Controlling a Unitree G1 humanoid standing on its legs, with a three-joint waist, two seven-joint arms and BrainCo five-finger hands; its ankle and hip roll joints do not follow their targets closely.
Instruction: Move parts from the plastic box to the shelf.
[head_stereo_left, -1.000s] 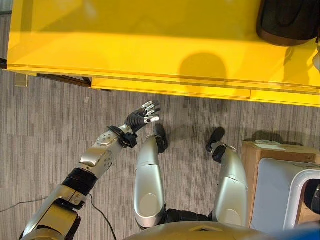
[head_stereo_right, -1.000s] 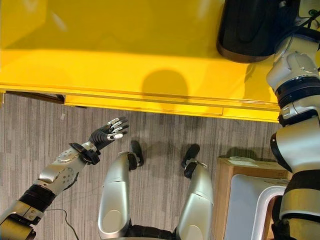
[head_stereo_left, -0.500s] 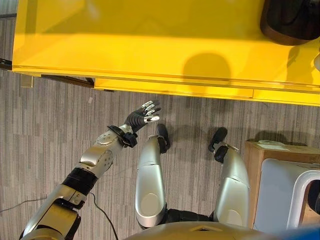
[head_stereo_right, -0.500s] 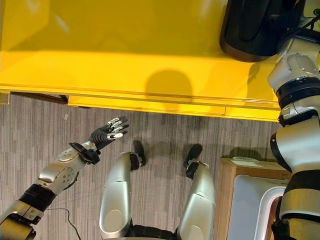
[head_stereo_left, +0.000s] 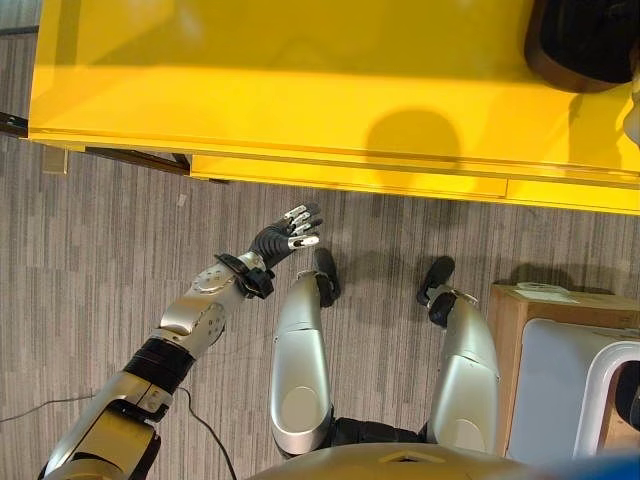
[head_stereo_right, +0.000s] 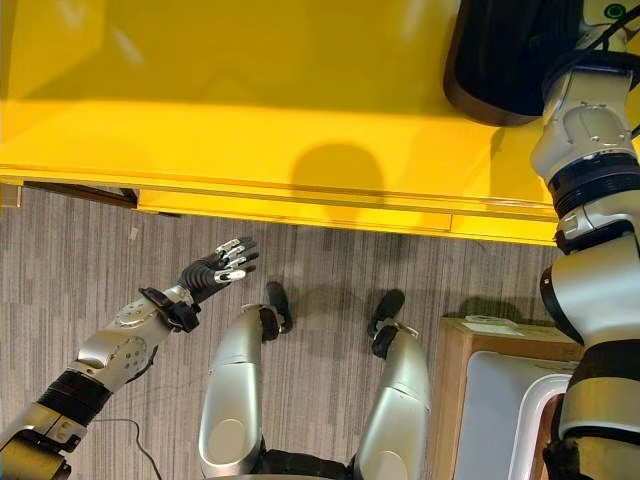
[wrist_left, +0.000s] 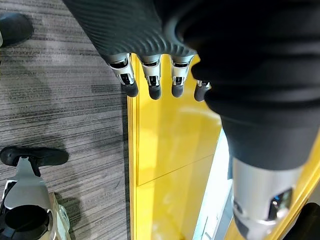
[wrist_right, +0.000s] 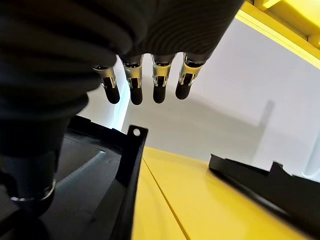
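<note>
A large black moulded part (head_stereo_left: 585, 45) lies on the yellow shelf (head_stereo_left: 300, 90) at its far right. My right arm reaches up over that part. In the right wrist view my right hand (wrist_right: 145, 80) hovers just above the black part's (wrist_right: 100, 175) raised edge, fingers straight and holding nothing. A second black part (wrist_right: 260, 182) lies further along the yellow surface. My left hand (head_stereo_left: 285, 236) hangs over the floor just in front of the shelf's front edge, fingers spread and empty. The grey-white plastic box (head_stereo_left: 575, 385) stands at the lower right.
A brown wooden stand (head_stereo_left: 520, 315) carries the plastic box at my right side. Grey striped carpet (head_stereo_left: 110, 250) lies between me and the shelf. The shelf's front edge (head_stereo_left: 350, 175) runs across the whole width.
The whole picture has shifted slightly, so the camera moved. My left hand keeps its pose and place relative to the shelf, while my right hand has opened its fingers and moved slightly.
</note>
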